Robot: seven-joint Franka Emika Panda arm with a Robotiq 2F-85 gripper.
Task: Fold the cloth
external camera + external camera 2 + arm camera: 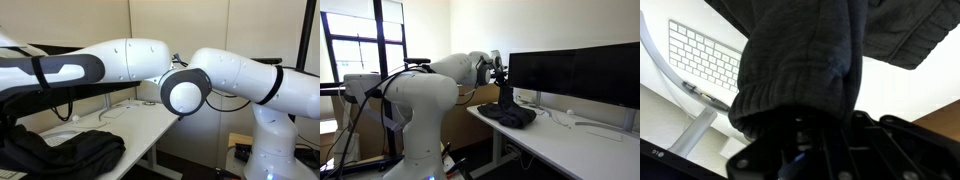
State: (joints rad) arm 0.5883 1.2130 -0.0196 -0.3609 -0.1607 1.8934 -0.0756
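In an exterior view, the white arm (pixel 130 60) stretches across the frame above the white table (pixel 140 125). The dark cloth (pixel 60 150) lies in a crumpled heap on the table at the lower left.

In an exterior view from the robot's side, the arm reaches over the table's near end, in front of the dark monitors (pixel 575 70). The claw (pixel 505 90) points down over the cloth (pixel 515 115), and a strip of fabric rises from the heap up to it.

In the wrist view, the claw (pixel 805 135) enters from the bottom and grips the cloth by a ribbed edge (pixel 790 95). The fabric fills the middle and top of the frame. A white keyboard (pixel 705 55) lies on the table beyond it, to the left.
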